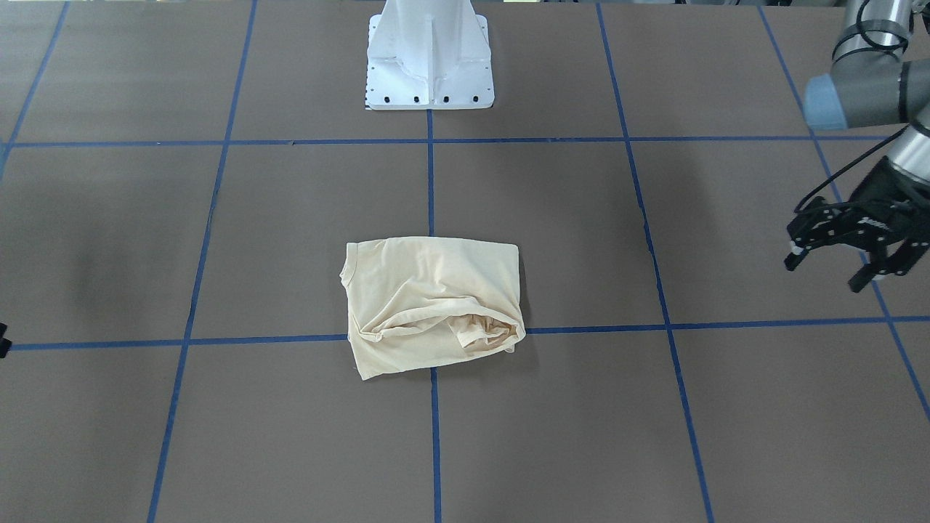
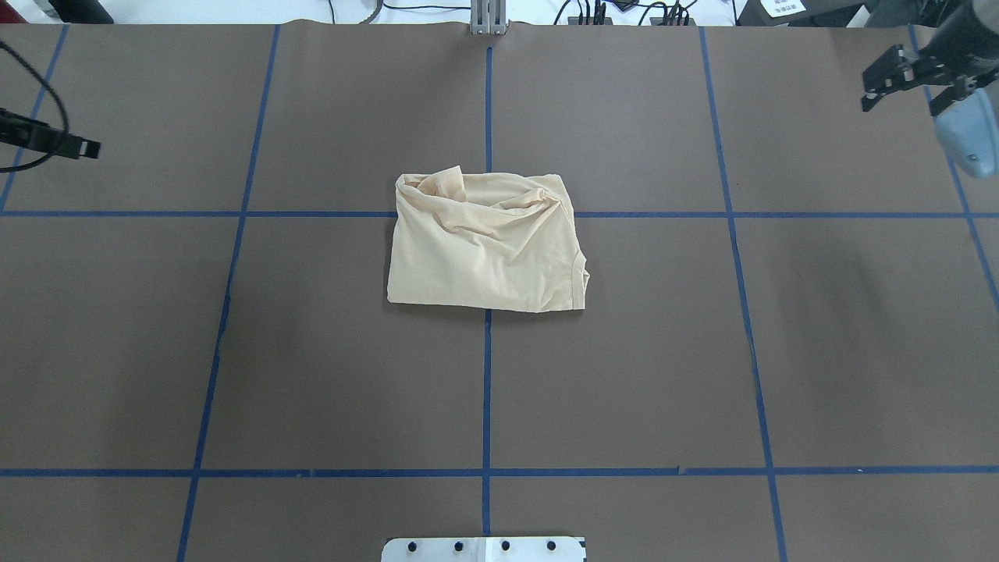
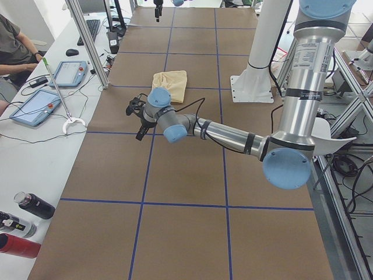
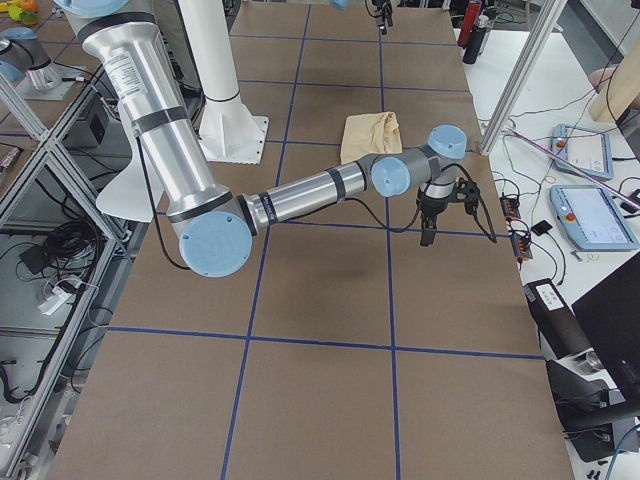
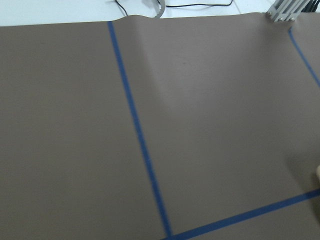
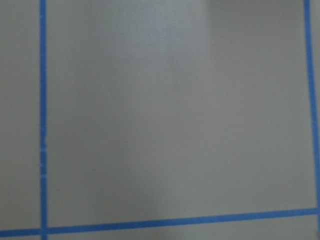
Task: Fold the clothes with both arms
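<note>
Lying folded in the middle of the counter (image 1: 131, 240), the shirt (image 1: 429, 290) is covering two crossing tape lines (image 1: 254, 339). The left pincer (image 1: 828, 272) is hanging spread and empty, well apart from it; the right pincer (image 2: 901, 97) is hanging spread too.

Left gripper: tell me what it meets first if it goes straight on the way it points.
Most likely the bare table: the left gripper points down at it, and its wrist view shows mostly brown surface. The shirt lies well aside.

Opposed steep views, shared shirt (image 1: 429, 290)
</note>
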`<state>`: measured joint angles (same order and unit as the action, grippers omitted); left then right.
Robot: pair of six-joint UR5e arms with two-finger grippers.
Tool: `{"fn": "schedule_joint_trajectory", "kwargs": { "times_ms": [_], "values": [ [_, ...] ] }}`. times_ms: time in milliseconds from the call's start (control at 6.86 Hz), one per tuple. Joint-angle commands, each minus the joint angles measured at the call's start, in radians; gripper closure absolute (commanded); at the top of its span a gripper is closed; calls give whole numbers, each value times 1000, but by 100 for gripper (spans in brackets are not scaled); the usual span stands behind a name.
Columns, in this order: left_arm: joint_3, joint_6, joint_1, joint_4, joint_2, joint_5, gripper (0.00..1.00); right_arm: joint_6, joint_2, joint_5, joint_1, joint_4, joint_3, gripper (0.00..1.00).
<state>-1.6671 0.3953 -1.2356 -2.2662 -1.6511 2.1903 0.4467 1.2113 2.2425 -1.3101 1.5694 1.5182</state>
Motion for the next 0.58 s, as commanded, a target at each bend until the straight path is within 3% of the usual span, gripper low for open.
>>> {"fn": "schedule_joint_trajectory", "kwargs": {
  "times_ms": [0, 146, 437],
  "values": [
    [6, -389, -202, 183, 66, 61, 0, -248, 111, 40, -134, 15, 3, 0],
    [13, -500, -278, 291, 59, 93, 0, -320, 161, 107, -185, 14, 7, 0],
    [24, -536, -329, 352, 71, 173, 0, -481, 220, 108, -219, 15, 13, 0]
  ]
}}
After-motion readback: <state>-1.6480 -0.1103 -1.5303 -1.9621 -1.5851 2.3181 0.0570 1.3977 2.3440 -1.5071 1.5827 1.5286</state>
